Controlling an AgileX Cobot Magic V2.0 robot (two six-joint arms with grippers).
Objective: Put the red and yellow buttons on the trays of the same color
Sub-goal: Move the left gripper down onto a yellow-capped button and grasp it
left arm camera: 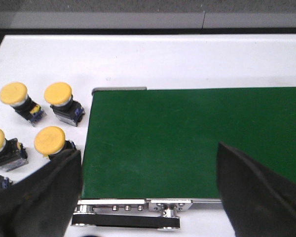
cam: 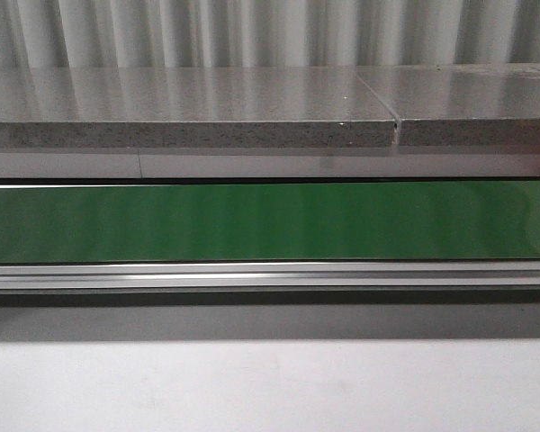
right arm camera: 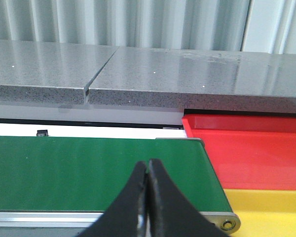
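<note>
Several yellow buttons (left arm camera: 57, 94) with black bodies lie on the white table (left arm camera: 153, 59) beside the end of the green conveyor belt (left arm camera: 187, 133). My left gripper (left arm camera: 148, 150) hangs wide open over that belt end, nothing between its fingers; one finger (left arm camera: 49, 192) partly covers a button (left arm camera: 49, 139). My right gripper (right arm camera: 148, 164) is shut and empty above the belt's other end (right arm camera: 79, 168). A red tray (right arm camera: 251, 153) and a yellow tray (right arm camera: 266, 207) sit just past that end. No red button is in view. The front view shows neither gripper.
A grey stone counter (cam: 189, 108) runs behind the belt (cam: 270, 220), with corrugated wall above. An aluminium rail (cam: 270, 274) edges the belt's near side, and the white table (cam: 270, 387) lies in front. A black drive band (left arm camera: 126, 219) sits under the belt end.
</note>
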